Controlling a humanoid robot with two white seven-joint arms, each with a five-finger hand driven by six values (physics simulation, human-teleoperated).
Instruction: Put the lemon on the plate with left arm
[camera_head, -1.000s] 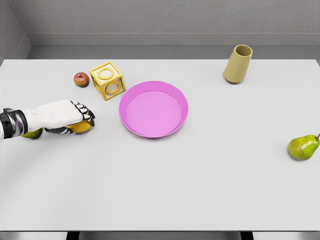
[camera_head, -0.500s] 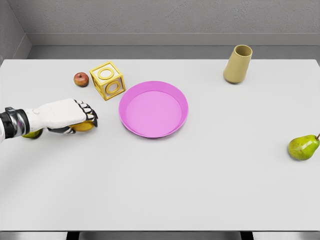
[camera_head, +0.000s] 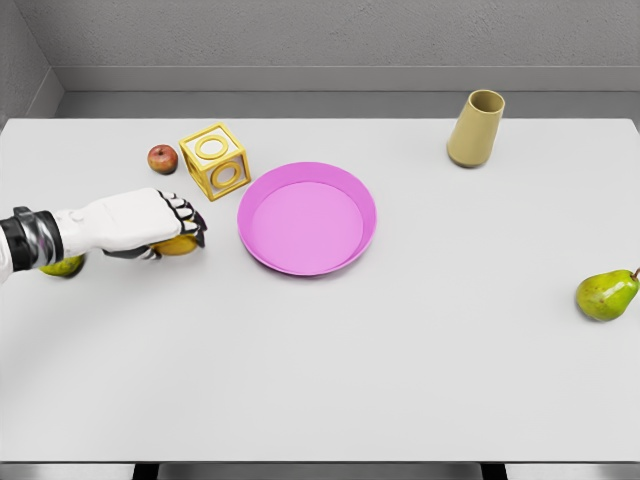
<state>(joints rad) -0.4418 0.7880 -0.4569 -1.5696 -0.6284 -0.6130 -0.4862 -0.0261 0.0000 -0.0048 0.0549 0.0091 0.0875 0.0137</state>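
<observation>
My left hand (camera_head: 150, 222) is wrapped over the lemon (camera_head: 178, 244), just left of the plate (camera_head: 307, 218). I think a loose grip could let the lemon slip out, or it could bump the plate's rim.

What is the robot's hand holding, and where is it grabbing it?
The left hand is wrapped over the top of the yellow lemon, fingers curled down its far side. Only the lemon's lower edge peeks out beneath the hand.

The white table (camera_head: 400, 380) is carrying a pink plate (camera_head: 307, 218) at centre — cup (camera_head: 475, 129) at two o'clock, pear (camera_head: 606, 295) at four, cube (camera_head: 215, 160) and apple (camera_head: 162, 158) at ten.
</observation>
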